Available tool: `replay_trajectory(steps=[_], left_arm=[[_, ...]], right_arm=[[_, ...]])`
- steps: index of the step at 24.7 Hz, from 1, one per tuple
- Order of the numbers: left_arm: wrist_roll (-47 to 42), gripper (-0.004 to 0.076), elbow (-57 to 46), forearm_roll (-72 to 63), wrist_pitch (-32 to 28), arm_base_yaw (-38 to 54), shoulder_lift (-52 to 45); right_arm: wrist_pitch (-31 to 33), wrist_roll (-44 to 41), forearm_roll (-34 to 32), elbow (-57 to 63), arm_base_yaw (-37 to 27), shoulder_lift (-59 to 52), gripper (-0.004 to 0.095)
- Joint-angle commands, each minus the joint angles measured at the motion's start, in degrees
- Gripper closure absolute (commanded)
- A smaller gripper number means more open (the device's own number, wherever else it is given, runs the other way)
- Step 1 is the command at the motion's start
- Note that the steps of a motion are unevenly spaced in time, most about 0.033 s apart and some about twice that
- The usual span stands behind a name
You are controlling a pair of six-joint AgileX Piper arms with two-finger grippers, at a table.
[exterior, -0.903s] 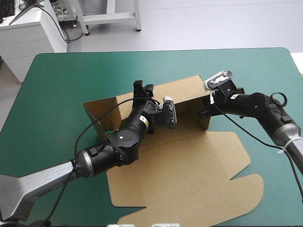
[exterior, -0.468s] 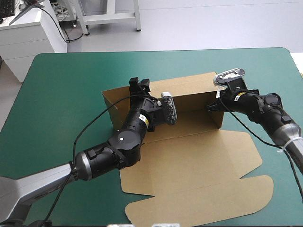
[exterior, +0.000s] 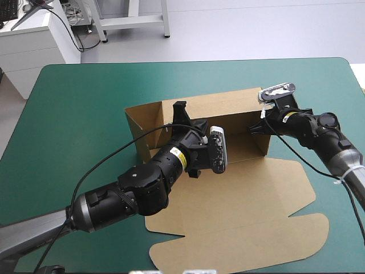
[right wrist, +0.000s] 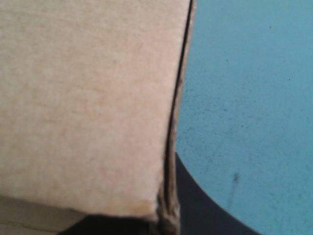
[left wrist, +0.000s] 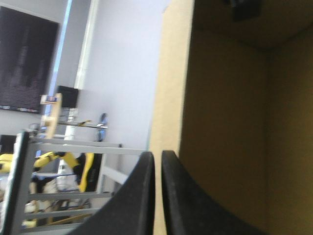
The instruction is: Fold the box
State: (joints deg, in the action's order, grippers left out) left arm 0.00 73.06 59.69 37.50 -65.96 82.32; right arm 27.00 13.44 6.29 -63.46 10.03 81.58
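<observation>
Now, nearest the robot, the box is lying on the counter with its lid panels flat toward the near edge, while beyond them the rear and end walls are standing up. The left gripper is holding nothing, fingers nearly together above the box. Farther right, the right gripper is seemingly clamping the right end wall at its corner. Wall raising is looking like the step in hand. Next, I judge, the end walls are needing squaring and tucking, calling for a steady hold on the rear wall.
</observation>
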Motion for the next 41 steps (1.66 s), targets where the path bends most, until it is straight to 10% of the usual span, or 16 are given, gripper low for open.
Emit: replay_trajectory(steps=[1, 9, 19, 32, 41], left_arm=[[16.59, 0.0703, 6.97, -19.2, 1.51, -0.21, -2.41], [40.27, 0.0704, 23.71, -54.96, 19.37, 6.02, -2.41], [36.29, 0.071, 30.63, -60.89, 30.2, 27.26, -2.88], [17.97, 0.0733, 15.58, -67.13, 27.78, 52.23, -10.74], [1.86, 0.0733, 4.08, -49.77, 16.74, 52.23, -20.76]], right_arm=[[-2.79, -0.05, -0.57, -1.74, -0.11, -2.03, 0.0925], [-2.79, -0.05, -0.69, -1.74, -0.11, -2.03, 0.0926], [-2.3, -0.28, -0.69, -1.74, -0.11, -2.03, 0.0926], [-0.2, -3.14, -0.69, -1.74, -0.11, -5.03, 0.0925], [23.22, -4.53, -0.82, -9.59, -0.11, -6.74, 0.0925]])
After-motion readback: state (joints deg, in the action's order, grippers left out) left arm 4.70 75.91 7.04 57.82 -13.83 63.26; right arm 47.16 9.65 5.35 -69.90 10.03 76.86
